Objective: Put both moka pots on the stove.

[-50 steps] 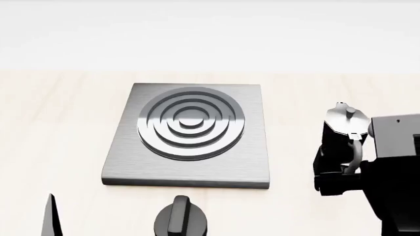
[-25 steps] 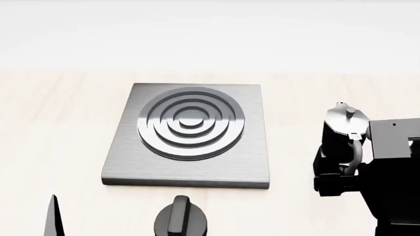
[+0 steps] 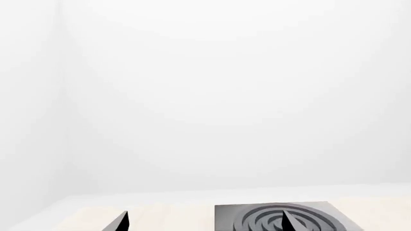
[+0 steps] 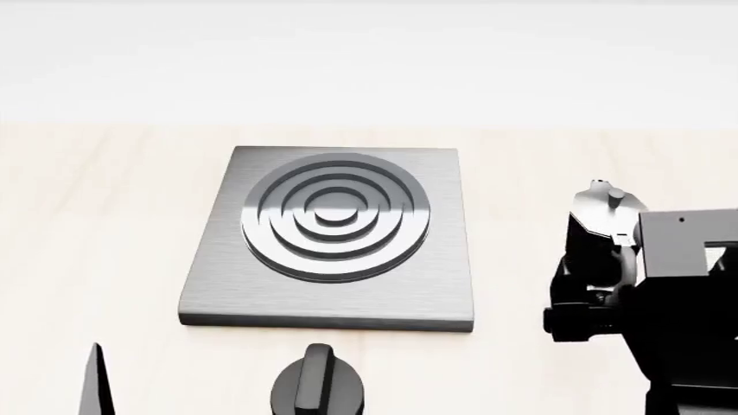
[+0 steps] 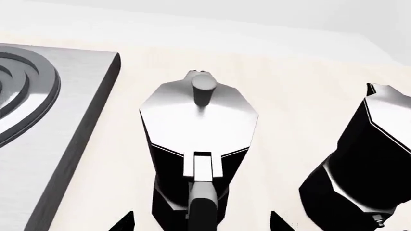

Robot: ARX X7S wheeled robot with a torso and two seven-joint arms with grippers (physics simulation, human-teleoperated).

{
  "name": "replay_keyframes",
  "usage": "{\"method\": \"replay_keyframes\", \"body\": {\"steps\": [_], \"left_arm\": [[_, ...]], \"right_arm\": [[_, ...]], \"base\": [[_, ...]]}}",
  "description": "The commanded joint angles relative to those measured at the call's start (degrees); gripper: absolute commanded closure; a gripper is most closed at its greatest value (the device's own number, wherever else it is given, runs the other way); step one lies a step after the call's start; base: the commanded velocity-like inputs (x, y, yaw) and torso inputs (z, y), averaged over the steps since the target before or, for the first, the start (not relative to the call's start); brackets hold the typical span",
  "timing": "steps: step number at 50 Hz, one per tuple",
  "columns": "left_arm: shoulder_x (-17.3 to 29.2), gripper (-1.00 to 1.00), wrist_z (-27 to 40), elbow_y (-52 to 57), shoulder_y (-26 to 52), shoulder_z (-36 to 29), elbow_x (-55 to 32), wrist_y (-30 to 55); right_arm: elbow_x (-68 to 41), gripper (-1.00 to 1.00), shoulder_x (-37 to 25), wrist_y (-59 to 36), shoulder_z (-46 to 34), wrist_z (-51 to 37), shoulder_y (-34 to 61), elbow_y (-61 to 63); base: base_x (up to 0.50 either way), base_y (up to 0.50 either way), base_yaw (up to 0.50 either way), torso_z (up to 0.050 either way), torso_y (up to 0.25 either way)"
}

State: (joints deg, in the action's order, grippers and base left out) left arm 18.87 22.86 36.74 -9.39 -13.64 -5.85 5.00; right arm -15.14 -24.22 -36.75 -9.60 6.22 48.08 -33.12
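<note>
item 1: the stove (image 4: 332, 238), flat square dark-grey plate with a raised concentric ring burner, lying on the pale wooden table (image 4: 104, 216) at the middle of the head view. nothing stands on it. its edge also shows in the right wrist view (image 5: 57, 159), and part of its burner in the left wrist view (image 3: 282, 219).

item 2: near moka pot (image 5: 199, 144), upright on the table just right of the stove, apart from its edge. faceted black body, silver lid, small top knob; handle faces the right wrist camera. in the head view it (image 4: 600, 229) is partly covered by the right arm.

item 3: second moka pot (image 5: 366, 163), upright, beside the first on the side away from the stove, a gap of bare table between the 2. hidden in the head view.

item 4: right gripper (image 5: 200, 222), jaws spread, 2 dark fingertips on either side of the near pot's lower body and handle. contact cannot be told.

item 5: left gripper (image 3: 204, 222), held above the table facing the stove; 2 dark fingertips apart, holding nothing. a dark sliver of it shows at the lower left of the head view (image 4: 92, 385).

item 6: round black knob (image 4: 320, 385) with a ridge, on the table just in front of the stove.
</note>
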Motion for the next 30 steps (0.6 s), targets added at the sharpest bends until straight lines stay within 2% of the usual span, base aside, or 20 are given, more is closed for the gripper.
{"method": "replay_keyframes", "body": {"steps": [1, 5, 6, 24, 30], "left_arm": [[0.2, -1.0, 0.3, 0.0, 0.1, -0.3, -0.1, 0.2], [0.3, -1.0, 0.5, 0.5, 0.1, -0.4, -0.1, 0.6], [0.3, -1.0, 0.5, 0.7, 0.1, -0.4, -0.2, 0.9], [0.6, -1.0, 0.9, 0.2, 0.2, -0.6, -0.3, 0.5], [0.7, -1.0, 0.9, -0.4, 0.3, -0.7, -0.4, -0.1]], "right_arm": [[0.4, -1.0, 0.5, 2.8, -0.1, 0.3, 0.6, -3.9], [0.1, -1.0, 0.3, 2.2, 0.1, 0.0, 0.1, -2.9], [0.0, 1.0, 0.3, 1.8, 0.2, -0.2, -0.2, -2.3], [0.0, 1.0, 0.3, 2.4, -0.1, 0.1, -0.5, -2.0], [-1.2, 1.0, -0.4, -1.0, 0.7, -1.1, -2.0, 5.9]], "base": [[0.0, 0.0, 0.0, 0.0, 0.0], [0.0, 0.0, 0.0, 0.0, 0.0], [0.0, 0.0, 0.0, 0.0, 0.0], [0.0, 0.0, 0.0, 0.0, 0.0], [0.0, 0.0, 0.0, 0.0, 0.0]]}}
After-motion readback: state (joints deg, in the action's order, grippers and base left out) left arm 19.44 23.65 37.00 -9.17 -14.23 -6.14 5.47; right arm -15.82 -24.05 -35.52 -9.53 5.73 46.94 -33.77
